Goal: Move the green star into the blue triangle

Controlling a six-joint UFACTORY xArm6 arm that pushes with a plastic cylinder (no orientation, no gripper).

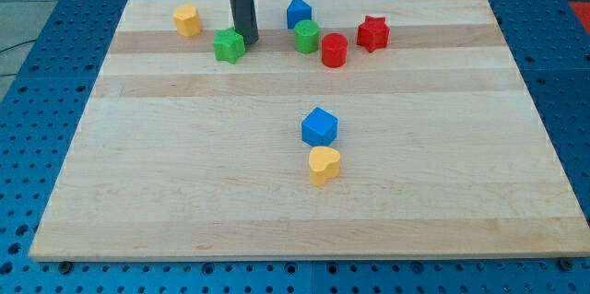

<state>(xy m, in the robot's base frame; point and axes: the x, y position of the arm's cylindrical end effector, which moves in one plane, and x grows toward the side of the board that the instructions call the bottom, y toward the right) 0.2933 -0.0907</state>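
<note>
The green star [229, 45] lies near the view's top, left of centre. The blue triangle [298, 12] lies up and to the right of it, near the board's top edge. My tip [247, 41] is at the lower end of the dark rod, touching or just beside the star's right side, between the star and the blue triangle.
A green cylinder [307, 36], a red cylinder [334, 51] and a red star [372, 33] lie right of the triangle. A yellow hexagon [187, 19] is at the top left. A blue cube [319, 126] and a yellow heart [324, 164] sit mid-board on the wooden board [138, 174].
</note>
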